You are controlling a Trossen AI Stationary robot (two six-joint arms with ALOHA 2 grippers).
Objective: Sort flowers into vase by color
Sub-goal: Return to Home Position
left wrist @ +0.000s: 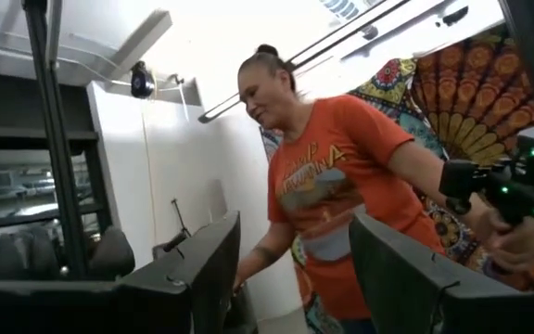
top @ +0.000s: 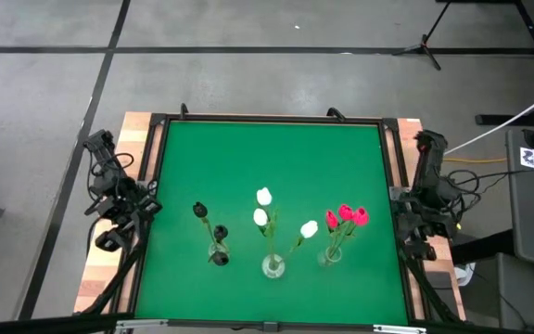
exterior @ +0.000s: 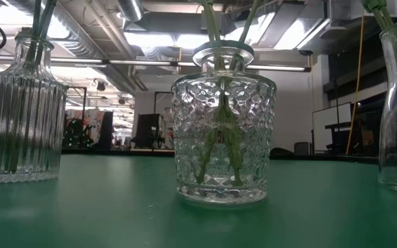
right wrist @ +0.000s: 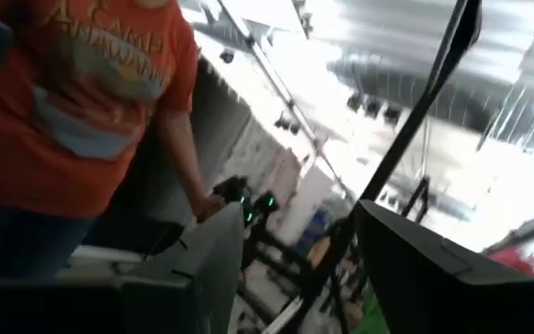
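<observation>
Black tulips point(top: 220, 231), white tulips point(top: 263, 196) and red tulips point(top: 346, 212) stand sorted in separate vases point(exterior: 222, 124). The left gripper point(left wrist: 295, 223) and right gripper point(right wrist: 299, 209), both spread and empty, should settle beside the desk point(top: 248, 158), clear of stems.

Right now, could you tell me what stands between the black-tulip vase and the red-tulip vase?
The glass vase holding the white tulips, as the high view shows.

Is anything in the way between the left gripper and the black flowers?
No, nothing visible. The left gripper sits open beside the table's left edge, and only bare green mat lies between it and the black tulips, which already stand in the left vase. The right gripper waits opposite.
</observation>
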